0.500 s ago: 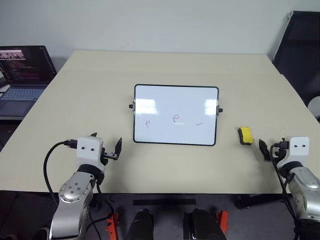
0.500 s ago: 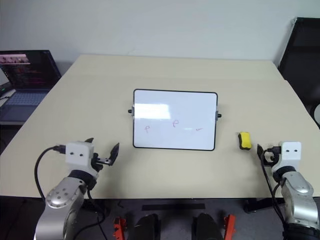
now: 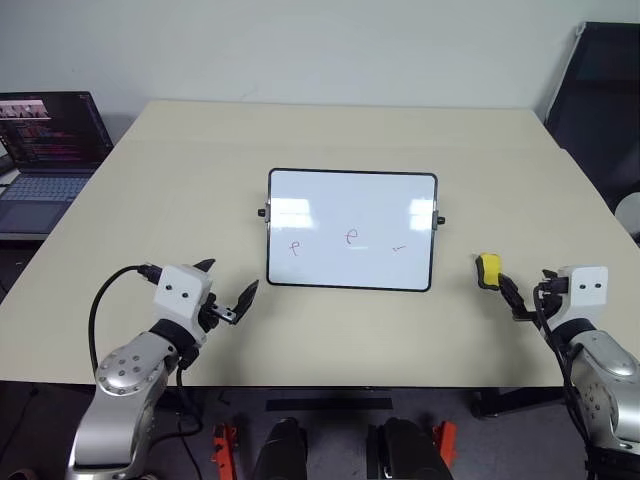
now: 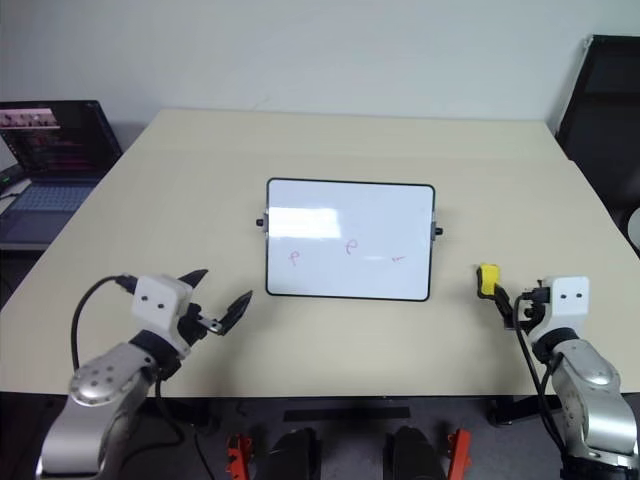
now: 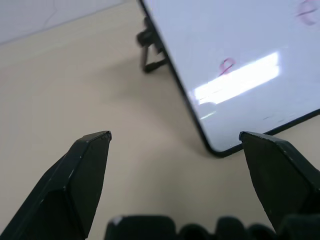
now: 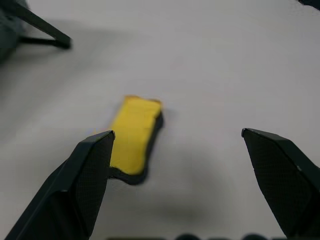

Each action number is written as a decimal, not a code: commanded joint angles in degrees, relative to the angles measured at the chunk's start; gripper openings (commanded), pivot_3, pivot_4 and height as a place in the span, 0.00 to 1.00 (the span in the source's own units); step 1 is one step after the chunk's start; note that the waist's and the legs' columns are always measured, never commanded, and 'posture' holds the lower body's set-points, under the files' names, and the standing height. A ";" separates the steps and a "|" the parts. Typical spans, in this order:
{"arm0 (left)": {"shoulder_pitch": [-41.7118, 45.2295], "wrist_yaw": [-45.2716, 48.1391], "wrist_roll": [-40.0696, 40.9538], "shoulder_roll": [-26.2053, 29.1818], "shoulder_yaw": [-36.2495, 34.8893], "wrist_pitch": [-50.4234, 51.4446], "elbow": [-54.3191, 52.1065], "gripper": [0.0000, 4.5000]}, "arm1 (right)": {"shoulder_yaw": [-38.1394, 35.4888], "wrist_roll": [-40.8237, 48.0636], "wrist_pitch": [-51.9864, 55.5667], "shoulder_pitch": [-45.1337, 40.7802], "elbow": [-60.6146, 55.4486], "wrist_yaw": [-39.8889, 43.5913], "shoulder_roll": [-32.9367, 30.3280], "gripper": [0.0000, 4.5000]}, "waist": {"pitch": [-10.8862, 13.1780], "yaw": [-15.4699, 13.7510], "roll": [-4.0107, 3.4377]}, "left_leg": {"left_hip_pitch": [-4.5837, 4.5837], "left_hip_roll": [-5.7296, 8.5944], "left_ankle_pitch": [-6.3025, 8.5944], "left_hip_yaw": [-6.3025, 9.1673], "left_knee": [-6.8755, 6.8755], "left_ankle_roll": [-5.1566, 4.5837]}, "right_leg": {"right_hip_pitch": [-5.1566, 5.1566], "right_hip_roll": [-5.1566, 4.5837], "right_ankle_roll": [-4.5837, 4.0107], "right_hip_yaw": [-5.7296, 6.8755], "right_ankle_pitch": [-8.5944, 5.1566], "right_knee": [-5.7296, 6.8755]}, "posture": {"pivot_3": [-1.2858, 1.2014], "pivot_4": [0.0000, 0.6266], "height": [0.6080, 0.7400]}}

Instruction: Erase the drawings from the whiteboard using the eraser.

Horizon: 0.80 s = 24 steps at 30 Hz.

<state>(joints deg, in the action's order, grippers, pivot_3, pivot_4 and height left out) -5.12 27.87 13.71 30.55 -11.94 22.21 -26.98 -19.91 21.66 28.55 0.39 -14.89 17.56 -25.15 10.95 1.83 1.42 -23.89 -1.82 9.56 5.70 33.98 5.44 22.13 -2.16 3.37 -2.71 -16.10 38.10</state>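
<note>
Both grippers spread wide, nothing held.
The yellow oblong eraser [image 6: 134,136], dark-edged, lay just ahead of the right gripper [image 3: 512,297]; the glossy black-framed whiteboard [image 3: 350,229] with red drawings [image 3: 350,237] sat beyond the left gripper [image 3: 226,283].

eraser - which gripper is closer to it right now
Right. The right gripper sits open just short of the eraser, on the table's right side, not touching it. The left gripper, also open, is across the table just short of the whiteboard's near left corner.
</note>
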 commanded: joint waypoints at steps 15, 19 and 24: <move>25.66 32.14 14.43 12.24 12.99 5.95 7.36 1.00 | 2.25 2.20 19.37 -8.84 -9.16 -15.31 5.50 0.99 | 0.02 0.80 -0.10 | -0.12 -0.02 -0.01 -0.02 -0.03 -0.03 | 0.14 0.06 0.01 0.01 0.01 -0.02 | 0.52 0.24 1.00; 30.38 35.64 14.27 12.29 14.36 5.26 11.18 1.00 | 2.38 0.80 18.20 -13.67 -4.44 -16.46 6.50 0.99 | 0.02 0.98 -0.10 | -0.10 -0.02 -0.03 0.00 -0.03 -0.05 | 0.12 0.07 0.01 0.02 0.01 -0.01 | 0.52 0.24 1.00; 32.68 36.81 12.95 12.02 15.20 4.17 13.35 1.00 | 3.98 -2.08 14.93 -16.51 1.09 -16.46 6.62 0.99 | 0.02 1.11 -0.10 | -0.17 -0.01 -0.02 0.00 -0.08 -0.05 | 0.14 0.07 0.20 0.03 0.10 -0.05 | 0.52 0.24 1.00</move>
<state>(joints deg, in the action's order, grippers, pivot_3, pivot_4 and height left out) 26.37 64.39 26.82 42.41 3.16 27.36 -13.27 -16.17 20.92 45.90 -14.91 -14.28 1.16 -18.58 10.97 2.94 1.32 -24.07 -1.84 9.54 5.72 33.87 5.38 22.28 -2.08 3.59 -2.66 -16.00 38.05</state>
